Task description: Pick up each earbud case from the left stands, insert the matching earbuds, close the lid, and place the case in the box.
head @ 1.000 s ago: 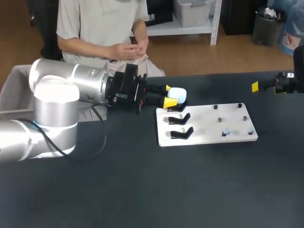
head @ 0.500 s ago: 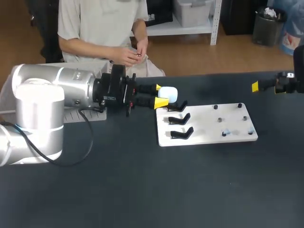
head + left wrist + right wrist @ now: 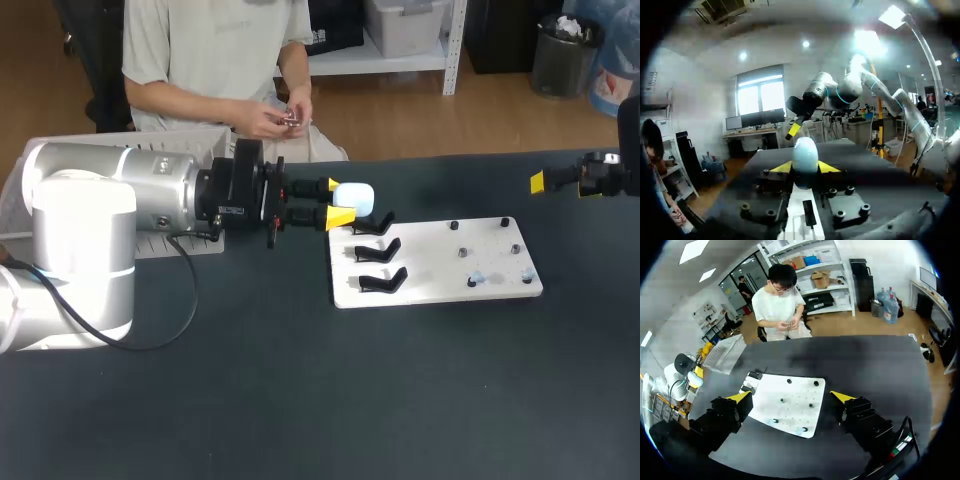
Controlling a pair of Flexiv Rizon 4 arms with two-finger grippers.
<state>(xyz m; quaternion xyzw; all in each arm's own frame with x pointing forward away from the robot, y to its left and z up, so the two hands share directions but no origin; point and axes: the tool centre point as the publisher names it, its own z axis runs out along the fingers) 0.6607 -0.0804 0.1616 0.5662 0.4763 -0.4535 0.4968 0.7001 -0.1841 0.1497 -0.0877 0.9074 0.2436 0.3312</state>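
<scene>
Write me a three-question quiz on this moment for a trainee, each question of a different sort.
1. True or false: the left tool is shut on the pale blue earbud case.
2. How many black stands sit along the left side of the white board? A: two. B: three. C: five.
3. Fill in the missing word: the right tool, out at the table's right side with nothing between its fingers, is ____ (open or shut).

Key: 1 true; 2 B; 3 open.
</scene>
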